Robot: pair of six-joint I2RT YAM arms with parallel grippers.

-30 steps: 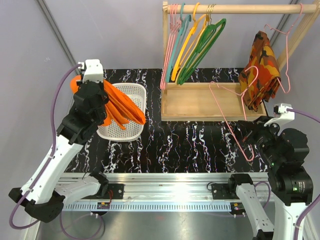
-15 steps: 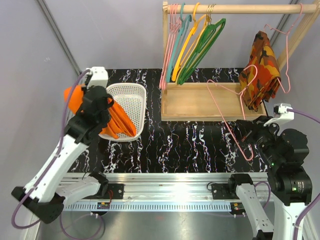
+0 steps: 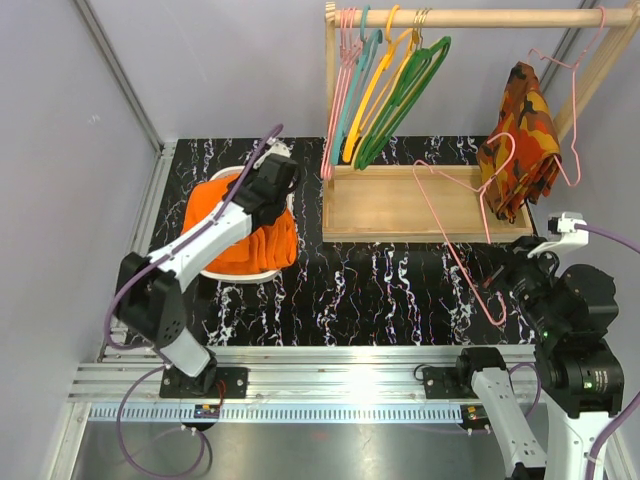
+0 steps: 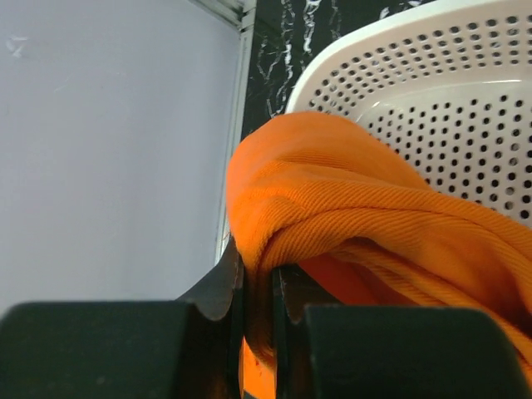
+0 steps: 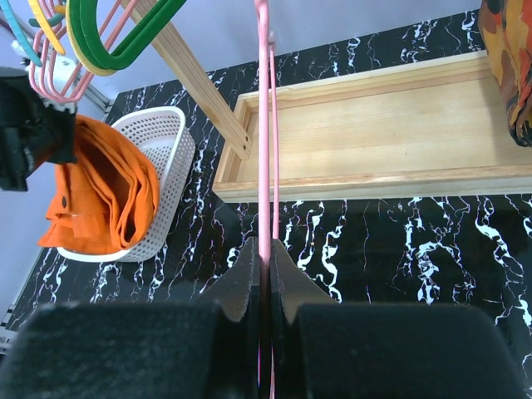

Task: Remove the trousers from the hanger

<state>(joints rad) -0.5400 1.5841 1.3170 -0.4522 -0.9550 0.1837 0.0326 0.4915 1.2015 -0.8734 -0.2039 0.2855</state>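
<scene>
The bright orange trousers [image 3: 240, 228] lie heaped in the white basket [image 3: 222, 270], off the hanger. My left gripper [image 3: 272, 176] is shut on a fold of the trousers [image 4: 332, 224] over the basket's far rim; the basket [image 4: 432, 83] shows behind the cloth. The trousers also show in the right wrist view [image 5: 104, 191]. My right gripper [image 3: 500, 268] is shut on the thin pink wire hanger [image 3: 455, 235], which stands bare, tilted above the table at the right. In the right wrist view the pink wire [image 5: 263, 150] runs straight up from between my closed fingers [image 5: 264, 258].
A wooden tray [image 3: 400, 205] stands under a wooden rail [image 3: 470, 17] with pink, teal, yellow and green hangers [image 3: 385, 90]. A camouflage garment [image 3: 520, 140] hangs at the right on another pink hanger. Grey walls close in on the left and right.
My left arm swung from the table's left edge over to the basket and lowered the trousers into it. My right gripper and the pink hanger have barely moved.
</scene>
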